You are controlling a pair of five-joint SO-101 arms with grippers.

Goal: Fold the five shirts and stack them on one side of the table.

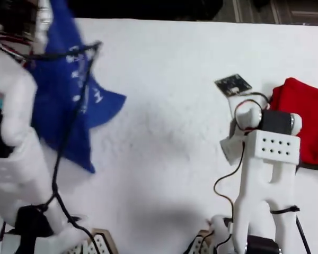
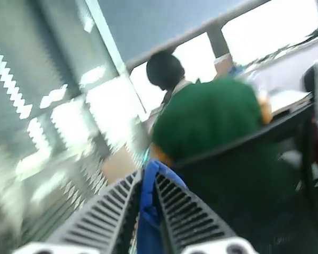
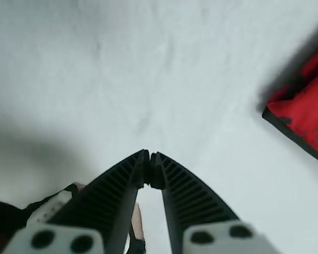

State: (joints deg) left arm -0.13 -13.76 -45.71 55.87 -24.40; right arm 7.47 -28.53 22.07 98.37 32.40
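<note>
At the far left of the table [image 1: 169,159], your left arm [image 1: 13,121] is up high and the blue shirt [image 1: 63,106] hangs from it unfolded, its lower point dangling over the white surface. You cannot tell from above whether that point touches the table. Your left gripper [image 2: 149,177] has its two ribbed fingers [image 2: 185,211] pinching a bunch of the blue cloth, which fills the narrow gap between them.

Over on the right, your right arm [image 1: 267,159] stands above the table just beside the red shirt [image 1: 305,124]. That shirt lies folded at the right edge, with a dark border along its near side. Your right gripper [image 3: 149,164] has its fingertips [image 3: 185,196] pressed together, tips touching, over bare white tabletop, apart from the red shirt. The two shirts lie well apart.
</note>
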